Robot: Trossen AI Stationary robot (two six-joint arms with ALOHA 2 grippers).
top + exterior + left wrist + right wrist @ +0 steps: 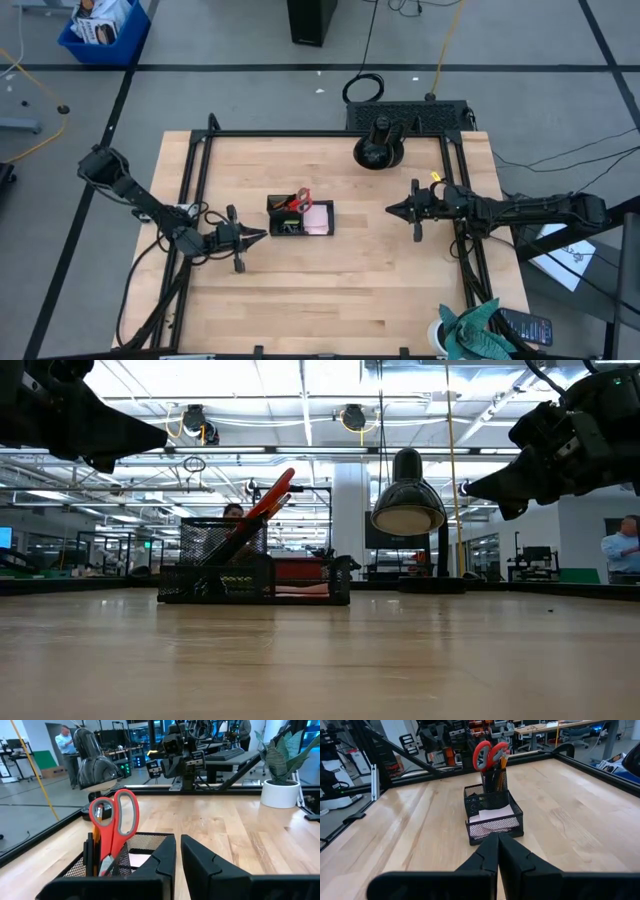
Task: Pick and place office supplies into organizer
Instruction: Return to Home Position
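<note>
I see the left gripper (262, 236) and right gripper (390, 210) closed, empty, flanking the organizer (300, 234) holding scissors (301, 201) and sticky-note pad (318, 219).

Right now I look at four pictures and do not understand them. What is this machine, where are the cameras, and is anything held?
It is a robot with two dark arms at a wooden table. One picture looks down from above, one looks level across the tabletop, and two come from cameras on the wrists. The left hand and the right hand are shut and hold nothing, one on each side of a black mesh organizer. Red-handled scissors stand in it, and a pink sticky-note pad lies in the compartment beside them. A black lamp stands near the table's edge.
</note>
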